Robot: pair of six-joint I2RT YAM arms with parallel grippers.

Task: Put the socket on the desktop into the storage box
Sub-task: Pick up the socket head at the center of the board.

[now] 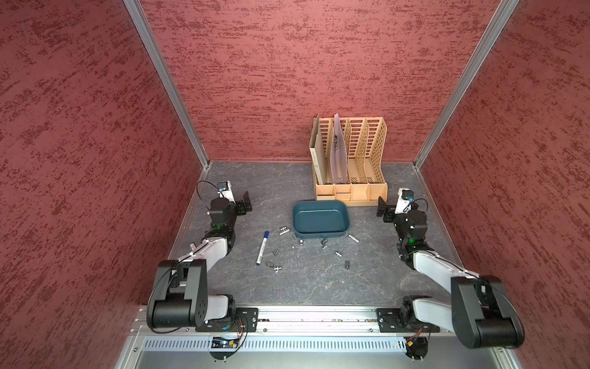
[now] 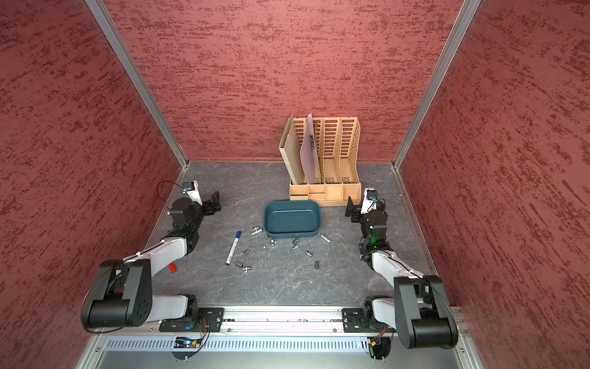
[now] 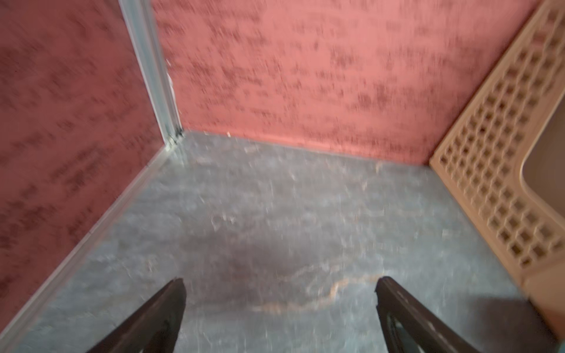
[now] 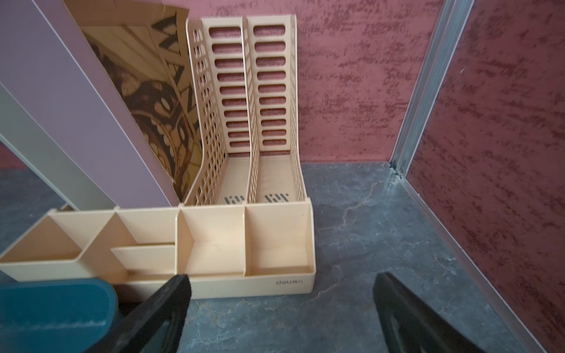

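Note:
The storage box [image 1: 320, 219] is a shallow dark teal tub at mid-desk, empty in both top views [image 2: 292, 219]. Several small metal sockets lie on the grey desktop in front of it, among them a socket [image 1: 324, 242] by its front wall, a socket [image 1: 284, 230] at its left corner and a socket [image 1: 347, 264] nearer the front. My left gripper [image 1: 246, 202] hovers open left of the box, and its blurred wrist view [image 3: 279, 285] shows only bare desk between the jaws. My right gripper [image 1: 383, 209] stands open right of the box, with a corner of the box [image 4: 55, 308] beside it.
A tall tan perforated file rack [image 1: 349, 159] with folders stands behind the box, close to my right gripper [image 4: 282, 282]. A white marker [image 1: 262, 247] with a blue cap lies left of the sockets. A small red object [image 2: 172, 267] lies by the left arm. Red walls enclose three sides.

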